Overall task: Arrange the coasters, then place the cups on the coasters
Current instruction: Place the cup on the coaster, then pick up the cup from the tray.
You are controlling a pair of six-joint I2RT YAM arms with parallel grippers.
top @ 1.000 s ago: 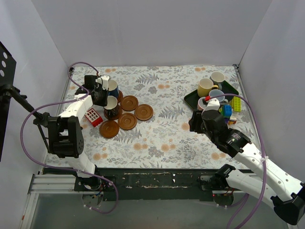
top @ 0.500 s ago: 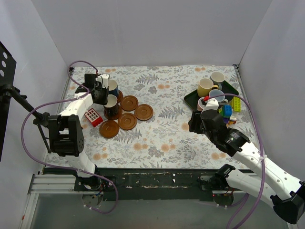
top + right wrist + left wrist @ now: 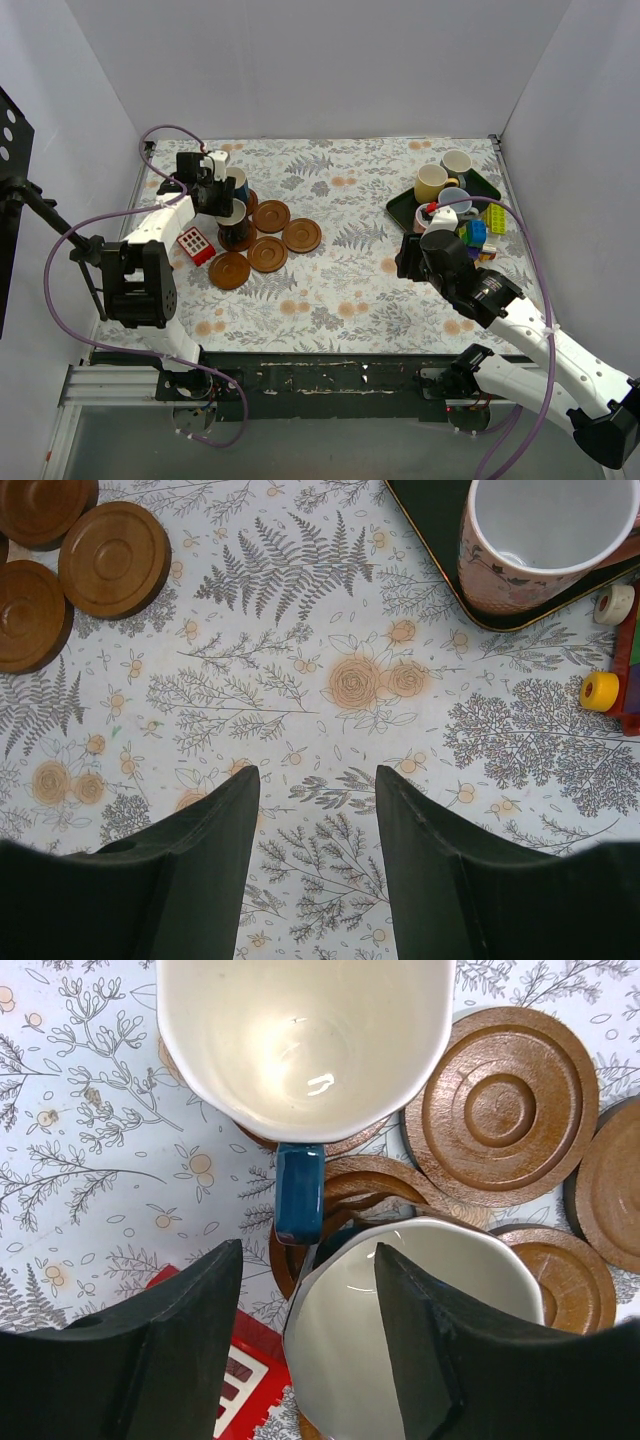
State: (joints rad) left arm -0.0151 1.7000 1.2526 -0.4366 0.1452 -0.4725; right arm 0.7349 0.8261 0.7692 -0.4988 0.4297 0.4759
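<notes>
A dark blue and a blackish cup stand on coasters at the left: the far one [image 3: 300,1040] with its handle toward me, the near one [image 3: 420,1330] [image 3: 234,223] right beneath my left gripper [image 3: 308,1250] [image 3: 221,200]. That gripper is open, one finger outside the near cup's rim and one over its pale inside, gripping nothing. Bare coasters [image 3: 500,1110] [image 3: 271,216] [image 3: 301,235] [image 3: 229,270] lie beside them. My right gripper [image 3: 317,772] [image 3: 408,257] hangs open over bare cloth. The pink cup [image 3: 545,540] stands on the dark green tray [image 3: 440,540]; yellow [image 3: 431,183], cream [image 3: 457,162] and light blue [image 3: 455,199] cups are there too.
A red block [image 3: 196,245] lies just left of the near blackish cup. Colourful toy blocks [image 3: 482,230] [image 3: 600,690] sit right of the tray. White walls enclose the flowered cloth on three sides.
My left gripper has opened from shut and let go of the near blackish cup, which stays on its coaster. The right arm has barely moved.
</notes>
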